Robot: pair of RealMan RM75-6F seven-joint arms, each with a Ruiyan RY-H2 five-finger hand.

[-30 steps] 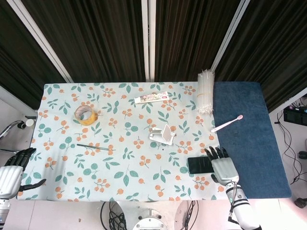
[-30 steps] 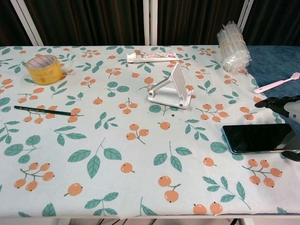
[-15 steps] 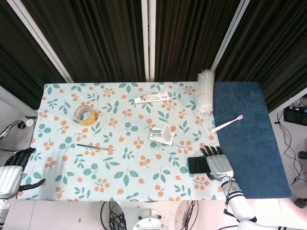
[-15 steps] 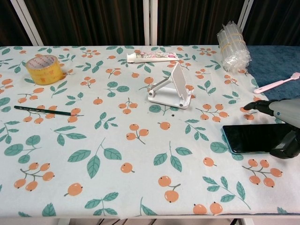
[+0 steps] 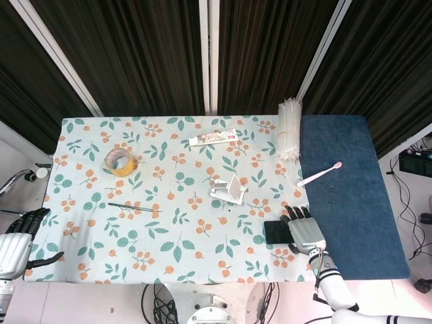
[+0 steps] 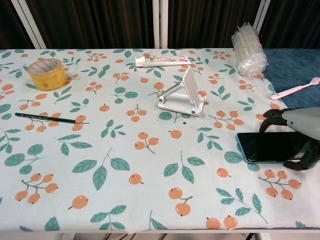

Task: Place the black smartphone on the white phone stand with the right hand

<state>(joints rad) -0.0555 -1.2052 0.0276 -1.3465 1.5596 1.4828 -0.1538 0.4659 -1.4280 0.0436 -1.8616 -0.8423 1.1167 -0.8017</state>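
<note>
Head view only: left hand [image 5: 15, 246] off-table

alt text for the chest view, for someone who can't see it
The robot's right hand arches over the black smartphone lying flat at the patterned cloth's right edge. The white phone stand sits empty mid-table, beyond it.

Head view: high above, looking almost straight down, far enough to take in the whole table [image 5: 169, 202] and the dark curtains behind. Chest view: low at the near edge, facing across toward the curtains, much closer. Both catch the white phone stand [image 5: 230, 190] [image 6: 184, 94] and the tape roll [image 5: 120, 162] [image 6: 47, 73].
</note>
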